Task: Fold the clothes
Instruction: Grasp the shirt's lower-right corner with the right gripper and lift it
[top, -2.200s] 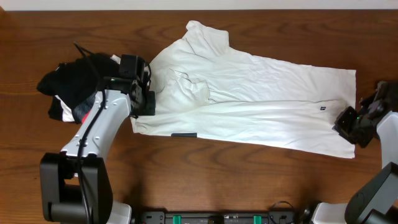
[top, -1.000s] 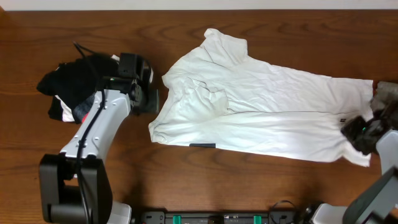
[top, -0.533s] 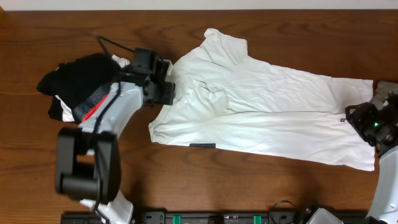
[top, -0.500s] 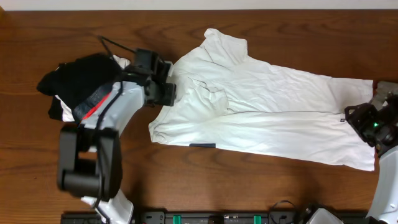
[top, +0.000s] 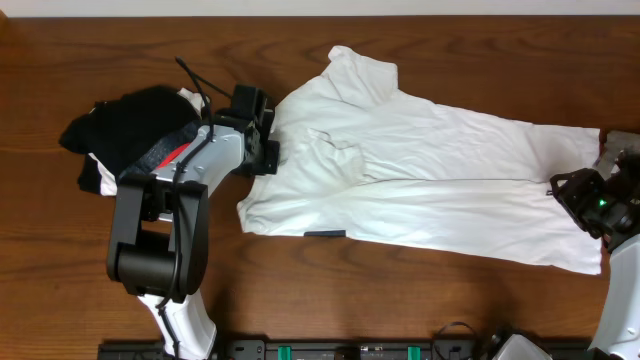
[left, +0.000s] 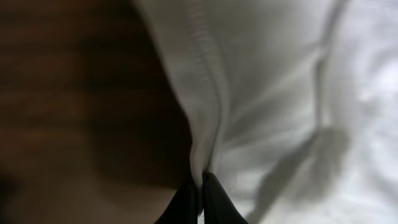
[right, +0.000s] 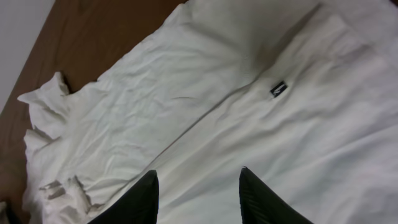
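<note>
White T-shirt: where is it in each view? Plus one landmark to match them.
Overhead: the T-shirt spans the middle and right of the frame.
Left wrist: it fills the right half; its stitched edge runs down into the shut left tool.
Right wrist: it covers most of the frame, under the open right tool.
Landmark: small black label, upper right in right wrist, beside the right tool in overhead; not in left wrist.

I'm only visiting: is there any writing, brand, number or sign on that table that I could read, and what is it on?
No text here can be read.
The small black tag on the white T-shirt: too small to read.
The dark tab at the shirt's near edge: too small to read.
The black garments beside it: no lettering shows.
</note>
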